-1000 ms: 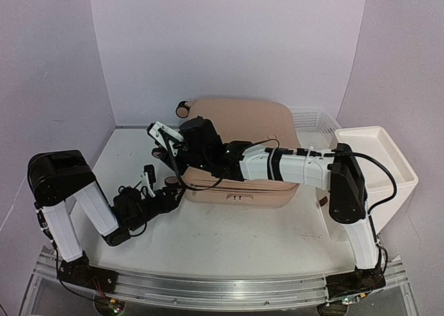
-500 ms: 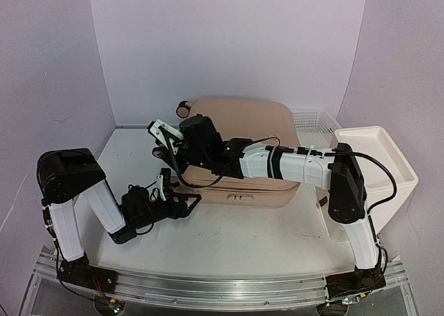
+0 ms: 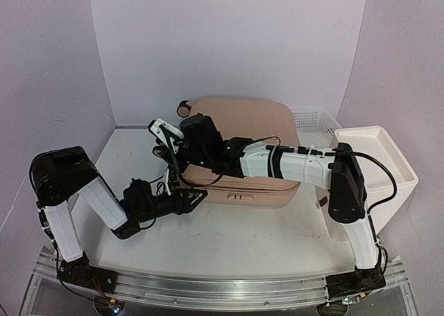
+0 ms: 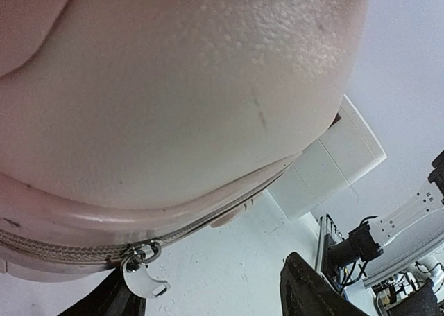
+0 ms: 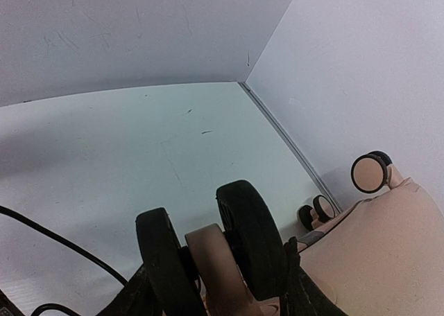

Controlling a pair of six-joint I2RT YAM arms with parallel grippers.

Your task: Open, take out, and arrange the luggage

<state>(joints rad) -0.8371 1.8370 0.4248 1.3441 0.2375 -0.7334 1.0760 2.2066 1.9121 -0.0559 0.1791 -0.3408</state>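
Observation:
The pale pink luggage (image 3: 243,122) lies flat and zipped shut at the back of the table. My right arm reaches across it to its left end. There my right gripper (image 3: 168,148) is shut on a black twin wheel (image 5: 243,233), one finger against each tyre. My left gripper (image 3: 196,196) is held a little above the table at the case's front left corner. In the left wrist view it (image 4: 208,292) is open under the shell (image 4: 173,87). The silver zipper pull (image 4: 142,274) hangs from the zipper (image 4: 62,250) just beside its left finger, not gripped.
A white mesh basket (image 3: 312,118) sits behind the case at the right. The white drawer cabinet (image 3: 378,163) stands at the right edge, close to the right arm's elbow. Two more wheels (image 5: 371,170) stick out near the back wall. Walls close in on three sides.
My left arm has moved right above the table, bringing its gripper to the case's front left corner by the zipper pull. My right arm and the case have not moved.

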